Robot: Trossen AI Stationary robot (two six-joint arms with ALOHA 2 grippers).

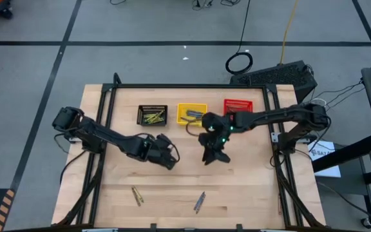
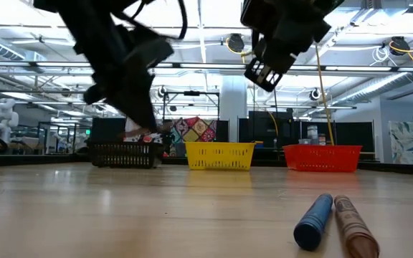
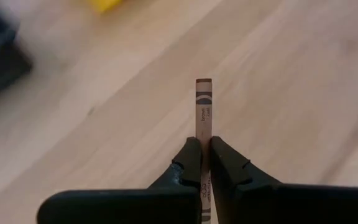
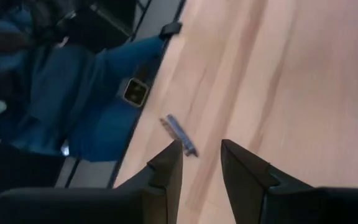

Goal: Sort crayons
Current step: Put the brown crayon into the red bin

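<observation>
3 mesh baskets sit in a row at the far side of my tabletop point(image 1: 250, 193): a black basket point(image 1: 152, 115) holding olive-yellow crayons point(image 1: 152, 118), a yellow basket point(image 1: 191, 113) and a red basket point(image 1: 238, 105). Bluish-grey crayons lie in the yellow one, but I can't make out what lies in the red one; the right arm partly covers both from above.

My left claw point(image 1: 170, 156) hangs over the middle of the pale wood planks, pinching a brownish-red crayon point(image 3: 203, 109). The left wrist view shows its paper wrapper with dark bands and print too small for me to read; the lower end is hidden between the black fingers point(image 3: 188, 163).

My right claw point(image 1: 215, 156) hovers just beside it, toward the baskets' side, fingers spread with nothing between them. Past them I see a blue crayon point(image 4: 179, 135) near the tabletop's edge, and beyond the edge a person's blue sleeve, blurred.

On the near side lie 2 little groups, well apart: olive-yellow sticks point(image 1: 136, 196), and a blue crayon point(image 2: 314, 221) touching a brownish-red one point(image 2: 352, 226), both round and paper-wrapped. From above that pair point(image 1: 199, 202) is too small for me to tell colors.
</observation>
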